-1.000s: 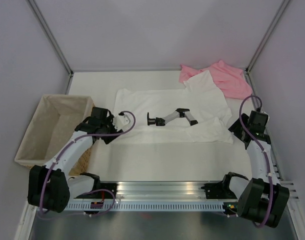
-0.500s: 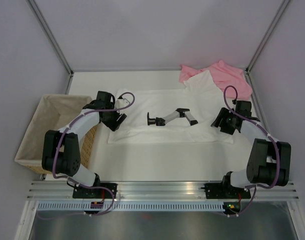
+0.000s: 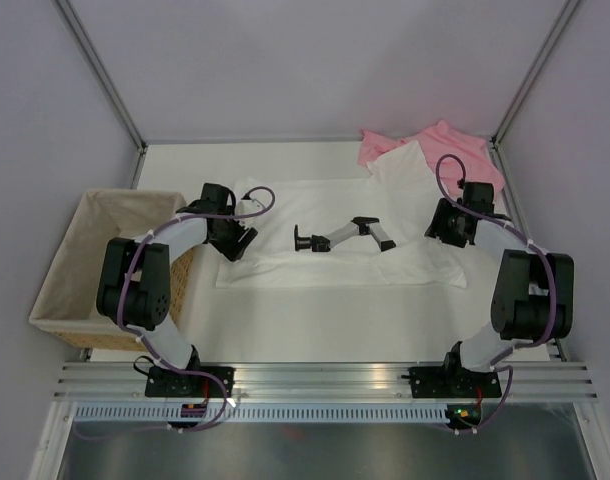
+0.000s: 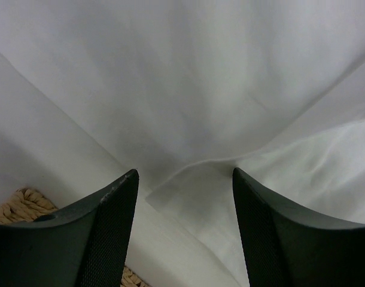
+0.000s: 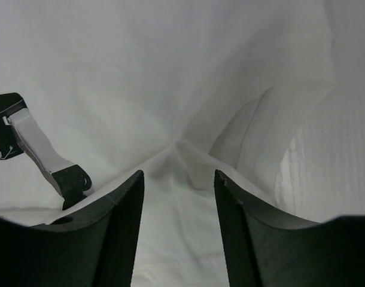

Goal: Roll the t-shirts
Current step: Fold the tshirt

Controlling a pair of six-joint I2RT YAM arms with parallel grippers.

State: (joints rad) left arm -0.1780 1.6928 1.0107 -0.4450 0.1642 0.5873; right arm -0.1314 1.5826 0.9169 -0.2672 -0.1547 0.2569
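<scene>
Pale lilac walls close in a white desk (image 3: 315,320), where the white t-shirt (image 3: 325,200) lies spread flat across the middle, apparently ready for rolling, while the pink t-shirt (image 3: 455,150) sits crumpled in the far right corner, likely waiting its turn. At the shirt's left end, beside the wicker basket (image 3: 60,290), hangs the left gripper (image 3: 237,246), and at its right end the right gripper (image 3: 437,230), each wide open above a raised fold and holding nothing, probably poised to pinch both ends together. No writing is readable; whether the black-and-grey jointed shape (image 3: 340,235) mid-shirt is a print or a loose thing, I cannot tell.
</scene>
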